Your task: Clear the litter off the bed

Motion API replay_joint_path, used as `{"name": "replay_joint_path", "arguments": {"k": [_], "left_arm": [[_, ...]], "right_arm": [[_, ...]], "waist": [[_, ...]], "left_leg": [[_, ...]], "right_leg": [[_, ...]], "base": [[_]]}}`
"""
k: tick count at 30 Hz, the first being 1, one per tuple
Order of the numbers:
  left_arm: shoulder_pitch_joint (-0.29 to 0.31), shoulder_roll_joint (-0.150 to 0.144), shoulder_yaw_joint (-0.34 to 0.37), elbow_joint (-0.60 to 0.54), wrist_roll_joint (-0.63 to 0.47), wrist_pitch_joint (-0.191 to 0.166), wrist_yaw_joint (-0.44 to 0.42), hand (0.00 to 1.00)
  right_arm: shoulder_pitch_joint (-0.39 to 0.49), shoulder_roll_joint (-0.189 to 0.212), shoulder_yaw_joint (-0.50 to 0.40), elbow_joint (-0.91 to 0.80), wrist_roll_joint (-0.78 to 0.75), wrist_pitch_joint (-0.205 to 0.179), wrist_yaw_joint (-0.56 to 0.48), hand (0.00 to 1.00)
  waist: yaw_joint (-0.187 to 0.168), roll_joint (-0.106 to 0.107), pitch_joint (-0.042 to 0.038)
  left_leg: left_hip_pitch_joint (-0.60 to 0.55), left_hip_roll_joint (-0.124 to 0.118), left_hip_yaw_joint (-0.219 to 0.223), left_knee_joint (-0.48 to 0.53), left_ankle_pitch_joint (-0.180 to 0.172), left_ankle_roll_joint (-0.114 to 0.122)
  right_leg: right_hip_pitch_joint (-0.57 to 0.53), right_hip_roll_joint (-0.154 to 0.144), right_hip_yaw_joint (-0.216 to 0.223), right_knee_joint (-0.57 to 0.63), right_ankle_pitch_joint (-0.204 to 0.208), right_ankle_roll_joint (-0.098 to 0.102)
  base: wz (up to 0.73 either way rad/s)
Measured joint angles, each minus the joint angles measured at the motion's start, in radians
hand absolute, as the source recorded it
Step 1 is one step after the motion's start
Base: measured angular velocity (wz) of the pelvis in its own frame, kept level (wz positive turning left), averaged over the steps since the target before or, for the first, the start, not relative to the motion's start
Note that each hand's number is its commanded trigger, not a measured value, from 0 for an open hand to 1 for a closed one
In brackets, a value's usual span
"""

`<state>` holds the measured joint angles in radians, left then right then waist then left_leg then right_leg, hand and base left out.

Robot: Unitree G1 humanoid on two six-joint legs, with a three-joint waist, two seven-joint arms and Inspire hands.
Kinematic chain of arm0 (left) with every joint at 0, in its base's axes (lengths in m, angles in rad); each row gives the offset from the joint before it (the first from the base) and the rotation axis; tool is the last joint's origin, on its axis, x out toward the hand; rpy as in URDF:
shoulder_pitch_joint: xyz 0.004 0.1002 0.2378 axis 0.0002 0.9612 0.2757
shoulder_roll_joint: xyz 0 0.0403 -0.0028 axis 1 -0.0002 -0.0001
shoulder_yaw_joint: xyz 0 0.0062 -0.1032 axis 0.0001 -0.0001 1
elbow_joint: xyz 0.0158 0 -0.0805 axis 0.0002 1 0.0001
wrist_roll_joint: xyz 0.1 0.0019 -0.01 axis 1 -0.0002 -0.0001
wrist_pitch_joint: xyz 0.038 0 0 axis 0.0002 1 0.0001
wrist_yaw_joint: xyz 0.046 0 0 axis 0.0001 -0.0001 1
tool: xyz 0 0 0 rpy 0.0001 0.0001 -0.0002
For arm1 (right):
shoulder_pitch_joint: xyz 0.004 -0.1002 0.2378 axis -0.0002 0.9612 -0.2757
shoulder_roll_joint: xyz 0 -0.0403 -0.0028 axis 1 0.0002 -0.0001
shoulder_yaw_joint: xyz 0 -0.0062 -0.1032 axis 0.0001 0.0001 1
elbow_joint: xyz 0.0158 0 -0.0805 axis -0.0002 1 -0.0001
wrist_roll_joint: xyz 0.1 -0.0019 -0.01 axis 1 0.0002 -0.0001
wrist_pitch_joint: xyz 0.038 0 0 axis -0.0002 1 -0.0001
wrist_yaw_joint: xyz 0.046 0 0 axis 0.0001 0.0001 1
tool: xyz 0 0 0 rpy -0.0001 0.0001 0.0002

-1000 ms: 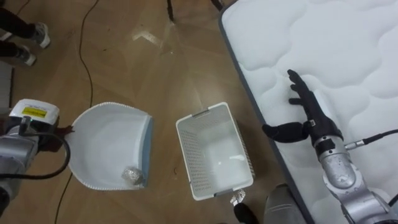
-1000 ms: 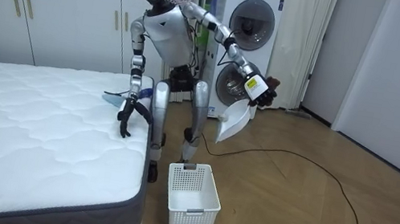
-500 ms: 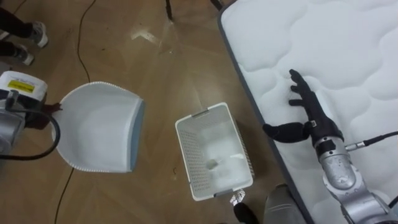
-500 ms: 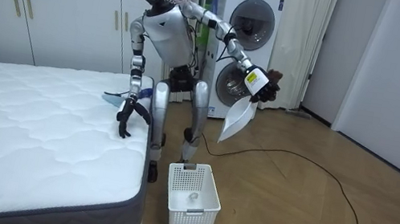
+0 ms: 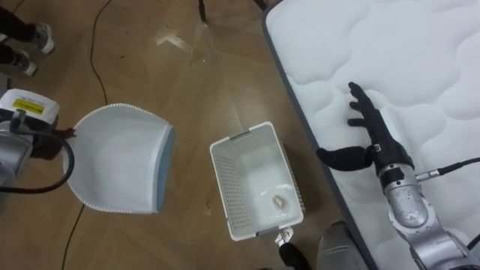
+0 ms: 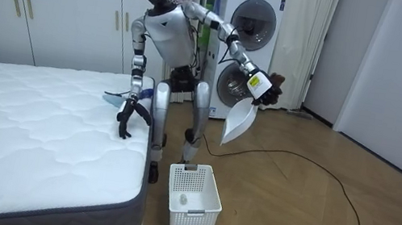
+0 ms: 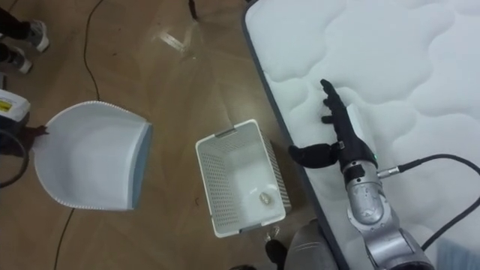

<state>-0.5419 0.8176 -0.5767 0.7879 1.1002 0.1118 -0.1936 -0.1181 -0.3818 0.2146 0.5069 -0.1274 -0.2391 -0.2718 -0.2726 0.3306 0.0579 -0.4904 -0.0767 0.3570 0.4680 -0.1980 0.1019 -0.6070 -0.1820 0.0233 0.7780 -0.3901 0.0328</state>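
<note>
Bed (image 5: 420,52) showing at right, white quilted mattress. Right hand (image 5: 371,131) lying flat on mattress near its edge, fingers straight, thumb spread over side. Left hand (image 6: 267,91) gripping handle of white dustpan (image 5: 116,157), holding it over floor beside white basket (image 5: 225,187). Small crumpled scrap (image 5: 278,201) lying inside basket.

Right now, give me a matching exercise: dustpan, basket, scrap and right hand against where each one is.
1 dustpan
2 basket
3 crumpled scrap
4 right hand

A lying open on the mattress
B inside the basket
C standing on the floor beside the mattress
D held by the left hand, above the floor

Pairs: 1-D, 2-C, 3-B, 4-A
</note>
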Motion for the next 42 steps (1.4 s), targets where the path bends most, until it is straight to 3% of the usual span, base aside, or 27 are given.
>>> {"name": "replay_joint_path", "arguments": {"k": [7, 9, 11, 12, 13, 15, 18, 22, 26, 27, 31, 32, 35, 36, 37, 38, 39, 40, 41, 42], "left_arm": [[0.032, -0.002, 0.004, 0.057, -0.098, -0.017, 0.122, 1.00], [0.052, -0.004, 0.029, 0.055, -0.106, -0.033, 0.164, 1.00], [0.128, -0.007, 0.112, 0.030, -0.110, -0.047, 0.224, 1.00], [0.157, -0.012, 0.139, 0.018, -0.113, -0.047, 0.239, 1.00], [0.212, -0.026, 0.186, -0.009, -0.121, -0.049, 0.267, 1.00], [0.295, -0.074, 0.253, -0.062, -0.123, -0.062, 0.305, 1.00], [0.363, -0.103, 0.282, -0.167, -0.127, -0.082, 0.331, 1.00], [0.423, -0.109, 0.305, -0.307, -0.188, -0.133, 0.361, 1.00], [0.470, -0.179, 0.379, -0.402, -0.289, -0.189, 0.413, 1.00], [0.471, -0.183, 0.379, -0.417, -0.304, -0.196, 0.421, 1.00], [0.524, -0.232, 0.420, -0.500, -0.324, -0.228, 0.423, 1.00], [0.544, -0.254, 0.437, -0.506, -0.325, -0.230, 0.423, 1.00], [0.564, -0.305, 0.465, -0.503, -0.359, -0.230, 0.423, 1.00], [0.574, -0.319, 0.473, -0.503, -0.394, -0.235, 0.423, 1.00], [0.578, -0.327, 0.480, -0.503, -0.407, -0.237, 0.423, 1.00], [0.578, -0.331, 0.488, -0.501, -0.425, -0.244, 0.423, 1.00], [0.575, -0.332, 0.493, -0.498, -0.437, -0.248, 0.423, 1.00], [0.570, -0.351, 0.494, -0.486, -0.464, -0.250, 0.423, 1.00], [0.580, -0.381, 0.496, -0.489, -0.501, -0.250, 0.425, 1.00], [0.584, -0.395, 0.494, -0.491, -0.523, -0.250, 0.425, 1.00]], "right_arm": [[0.047, -0.012, 0.004, 0.002, 0.012, -0.012, -0.012, 0.00], [0.063, -0.014, 0.004, 0.000, 0.014, -0.013, -0.015, 0.00], [0.076, -0.015, 0.006, -0.012, 0.014, -0.013, -0.011, 0.00], [0.079, -0.015, 0.006, -0.010, 0.015, -0.012, -0.010, 0.00], [0.093, -0.015, 0.006, -0.009, 0.027, -0.009, -0.009, 0.00], [0.150, -0.013, -0.004, -0.008, 0.052, -0.004, -0.012, 0.00], [0.211, -0.013, -0.033, -0.008, 0.087, 0.001, -0.010, 0.00], [0.255, -0.012, -0.089, -0.011, 0.131, 0.001, -0.009, 0.00], [0.321, -0.005, -0.115, -0.053, 0.170, 0.001, -0.011, 0.00], [0.327, -0.002, -0.118, -0.053, 0.176, 0.001, -0.010, 0.00], [0.347, 0.025, -0.122, -0.080, 0.190, 0.024, -0.007, 0.00], [0.346, 0.031, -0.118, -0.083, 0.180, 0.026, -0.006, 0.00], [0.335, 0.042, -0.116, -0.084, 0.167, 0.030, -0.007, 0.00], [0.329, 0.044, -0.108, -0.084, 0.167, 0.034, -0.006, 0.00], [0.317, 0.047, -0.105, -0.084, 0.167, 0.035, -0.005, 0.00], [0.303, 0.060, -0.104, -0.084, 0.165, 0.038, -0.002, 0.00], [0.295, 0.067, -0.102, -0.082, 0.167, 0.041, 0.000, 0.00], [0.296, 0.072, -0.101, -0.075, 0.170, 0.049, 0.000, 0.00], [0.298, 0.070, -0.101, -0.073, 0.191, 0.053, -0.002, 0.00], [0.297, 0.070, -0.099, -0.073, 0.203, 0.053, -0.007, 0.00]], "waist": [[0.033, -0.014, 0.0033], [0.066, -0.034, 0.0026], [0.112, -0.062, -0.0037], [0.115, -0.072, -0.0043], [0.119, -0.090, -0.0085], [0.135, -0.124, -0.0257], [0.140, -0.151, -0.0396], [0.156, -0.159, -0.0426], [0.168, -0.180, -0.0435], [0.168, -0.185, -0.0431], [0.194, -0.224, -0.0467], [0.213, -0.237, -0.0479], [0.253, -0.271, -0.0461], [0.265, -0.276, -0.0473], [0.271, -0.278, -0.0476], [0.287, -0.277, -0.0506], [0.292, -0.274, -0.0476], [0.295, -0.277, -0.0479], [0.304, -0.279, -0.0496], [0.307, -0.282, -0.0503]], "left_leg": [[0.056, 0.017, -0.004, -0.008, -0.001, -0.002], [0.068, 0.018, -0.013, -0.009, -0.005, -0.008], [0.074, 0.013, -0.077, -0.012, -0.018, -0.031], [0.078, 0.011, -0.089, -0.014, -0.019, -0.032], [0.091, 0.011, -0.091, -0.015, -0.019, -0.032], [0.120, 0.026, -0.091, -0.024, -0.020, -0.034], [0.140, 0.047, -0.111, -0.033, -0.023, -0.040], [0.185, 0.067, -0.119, -0.062, -0.025, -0.040], [0.265, 0.063, -0.124, -0.118, -0.032, -0.041], [0.272, 0.064, -0.121, -0.122, -0.032, -0.042], [0.323, 0.080, -0.064, -0.150, -0.033, -0.045], [0.341, 0.090, -0.018, -0.148, -0.044, -0.050], [0.378, 0.109, 0.041, -0.139, -0.055, -0.055], [0.390, 0.122, 0.090, -0.142, -0.055, -0.055], [0.395, 0.129, 0.111, -0.145, -0.055, -0.055], [0.398, 0.157, 0.148, -0.162, -0.057, -0.052], [0.399, 0.172, 0.195, -0.169, -0.063, -0.050], [0.419, 0.184, 0.267, -0.177, -0.067, -0.052], [0.451, 0.184, 0.344, -0.200, -0.067, -0.052], [0.466, 0.183, 0.385, -0.207, -0.067, -0.052]], "right_leg": [[0.064, 0.022, 0.008, -0.051, 0.013, -0.006], [0.062, 0.037, 0.039, -0.056, 0.019, -0.006], [0.053, 0.064, 0.086, -0.063, 0.028, -0.006], [0.059, 0.067, 0.090, -0.066, 0.033, -0.006], [0.071, 0.069, 0.096, -0.073, 0.035, -0.005], [0.116, 0.089, 0.101, -0.120, 0.053, -0.004], [0.170, 0.107, 0.080, -0.190, 0.083, -0.003], [0.235, 0.127, 0.073, -0.285, 0.132, 0.001], [0.302, 0.133, 0.081, -0.329, 0.148, 0.007], [0.308, 0.135, 0.083, -0.336, 0.152, 0.007], [0.322, 0.145, 0.080, -0.364, 0.184, 0.005], [0.315, 0.146, 0.033, -0.363, 0.200, -0.006], [0.310, 0.142, -0.088, -0.379, 0.242, -0.041], [0.313, 0.142, -0.142, -0.415, 0.280, -0.056], [0.319, 0.148, -0.171, -0.446, 0.305, -0.067], [0.339, 0.169, -0.220, -0.510, 0.361, -0.083], [0.341, 0.162, -0.262, -0.500, 0.356, -0.089], [0.348, 0.127, -0.359, -0.379, 0.283, -0.077], [0.371, 0.078, -0.403, -0.256, 0.218, -0.059], [0.391, 0.051, -0.422, -0.212, 0.196, -0.049]], "base": [[-0.13], [-0.57], [-0.81], [-0.61], [-0.37], [-0.27], [0.01], [-0.13], [-0.19], [-0.19], [-0.59], [-1.10], [-1.40], [-1.49], [-1.64], [-1.28], [-1.34], [-1.09], [-1.03], [-0.99]]}}
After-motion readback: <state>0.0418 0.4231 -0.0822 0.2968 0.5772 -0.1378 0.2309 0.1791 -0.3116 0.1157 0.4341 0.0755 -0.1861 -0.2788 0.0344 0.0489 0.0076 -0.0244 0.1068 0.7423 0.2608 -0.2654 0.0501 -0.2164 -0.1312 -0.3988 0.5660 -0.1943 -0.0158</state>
